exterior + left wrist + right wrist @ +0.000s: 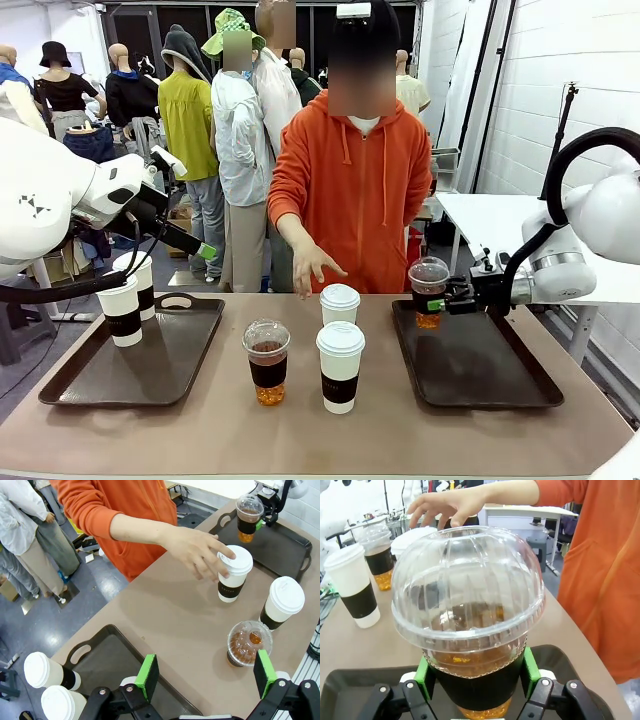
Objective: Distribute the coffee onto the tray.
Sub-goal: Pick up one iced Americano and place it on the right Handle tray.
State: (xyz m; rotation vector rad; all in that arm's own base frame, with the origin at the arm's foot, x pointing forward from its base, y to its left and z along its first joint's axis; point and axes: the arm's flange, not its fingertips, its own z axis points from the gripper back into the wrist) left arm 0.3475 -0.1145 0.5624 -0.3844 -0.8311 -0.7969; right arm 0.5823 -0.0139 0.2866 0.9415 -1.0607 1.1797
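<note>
My right gripper (476,676) is shut on a clear dome-lidded cup of brown coffee (467,615), its green pads on the dark sleeve. In the front view this cup (428,291) is at the far left corner of the right tray (500,385); I cannot tell whether it rests on it. Mid-table stand another clear cup (267,361) and two white lidded cups (340,366) (339,303). The person's hand (200,550) hovers just above the far white cup's lid (235,560). Two white cups (125,311) (138,280) stand on the left tray (150,375). My left gripper (205,672) hangs open above the table, holding nothing.
The person in an orange hoodie (350,190) stands at the far side of the table, one arm stretched over it. The three mid-table cups stand between the two trays. The near part of the right tray is free.
</note>
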